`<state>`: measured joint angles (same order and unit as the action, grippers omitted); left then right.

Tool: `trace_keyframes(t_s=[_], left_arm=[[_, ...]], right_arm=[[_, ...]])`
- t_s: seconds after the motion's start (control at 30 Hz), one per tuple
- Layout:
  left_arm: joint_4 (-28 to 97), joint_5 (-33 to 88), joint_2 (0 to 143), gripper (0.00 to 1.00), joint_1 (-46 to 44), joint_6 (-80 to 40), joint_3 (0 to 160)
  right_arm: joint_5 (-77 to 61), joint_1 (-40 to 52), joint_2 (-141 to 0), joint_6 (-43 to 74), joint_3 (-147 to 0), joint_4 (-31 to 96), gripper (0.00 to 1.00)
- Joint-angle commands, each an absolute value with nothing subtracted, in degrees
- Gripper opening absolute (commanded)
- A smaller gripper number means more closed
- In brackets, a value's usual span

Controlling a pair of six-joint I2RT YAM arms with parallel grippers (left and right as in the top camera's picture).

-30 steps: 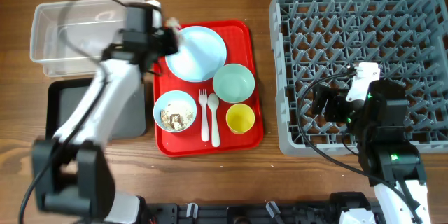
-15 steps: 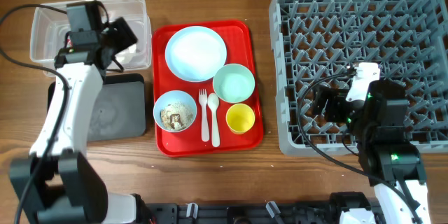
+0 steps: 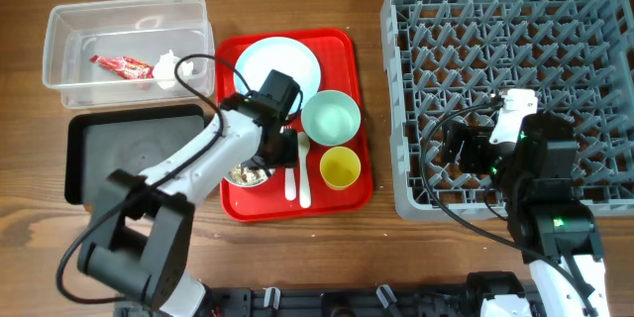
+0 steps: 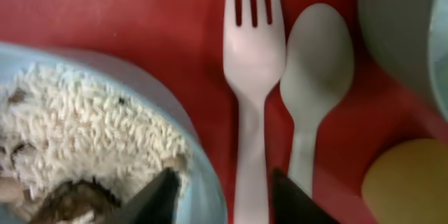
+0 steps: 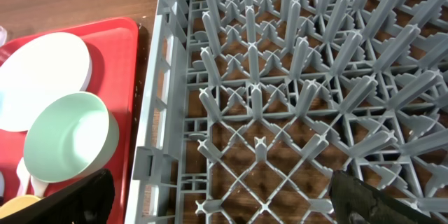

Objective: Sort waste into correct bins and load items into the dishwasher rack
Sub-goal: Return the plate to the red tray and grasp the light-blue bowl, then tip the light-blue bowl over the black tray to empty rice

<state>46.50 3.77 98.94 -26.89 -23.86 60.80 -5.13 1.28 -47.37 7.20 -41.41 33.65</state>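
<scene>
Fork [image 4: 250, 77] and spoon [image 4: 315, 77] lie just beside the scrap-filled blue bowl [image 4: 204, 175]; left fingers [image 4: 159, 197] closing, right fingers [image 5: 70, 203] open.

Red tray [image 3: 344, 52], yellow cup [image 3: 340, 167], grey latticed rack [image 3: 394, 99]

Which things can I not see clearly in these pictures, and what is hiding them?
1. Overhead: the left arm hides most of the pale blue bowl.
2. Left wrist: the yellow cup is blurred and cut by the frame edge.
3. Overhead: the print on the red wrapper is too small to read.
</scene>
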Motion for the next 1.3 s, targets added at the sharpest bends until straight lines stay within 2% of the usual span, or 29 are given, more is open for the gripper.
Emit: trace_keyframes(t_s=[0.0,0.07,0.17,0.23,0.43,0.6,0.77,0.93,1.0,1.17,1.27], left_arm=[[45.60,3.14,100.42,0.33,-26.96,-24.51,60.53],[45.56,3.14,100.42,0.22,-26.96,-24.51,60.53],[44.95,3.11,100.42,0.17,-26.96,-24.49,60.53],[44.51,3.11,100.42,0.04,-26.96,-24.51,60.53],[48.34,2.92,98.48,0.04,-26.28,-24.25,64.18],[55.61,4.54,90.87,0.04,-20.01,-18.17,71.26],[56.03,18.41,88.16,0.04,-3.77,-10.00,71.37],[56.21,38.79,90.15,0.04,15.46,0.84,71.02],[56.55,51.77,93.80,0.04,23.90,6.20,70.06],[58.33,68.64,102.85,0.04,34.85,7.49,68.84],[61.01,74.46,106.80,0.04,38.09,7.29,68.84]], right_arm=[[-6.11,0.99,-47.37,6.17,-42.83,33.54,1.00],[-6.09,0.99,-47.37,6.17,-42.83,33.54,1.00],[-6.09,0.99,-47.37,6.17,-42.83,33.54,1.00],[-6.09,0.99,-47.37,6.15,-42.83,33.54,1.00],[-6.09,0.99,-47.37,6.15,-42.83,33.56,1.00],[-6.09,0.99,-47.37,6.15,-42.83,33.58,1.00],[-6.07,0.99,-47.37,6.13,-42.83,33.63,1.00],[-6.09,0.99,-47.37,6.13,-42.83,33.67,1.00],[-6.07,0.99,-47.37,6.11,-42.83,33.67,1.00],[-6.07,0.99,-47.37,6.13,-42.83,33.67,1.00],[-6.07,0.99,-47.37,6.09,-42.83,33.67,1.00]])
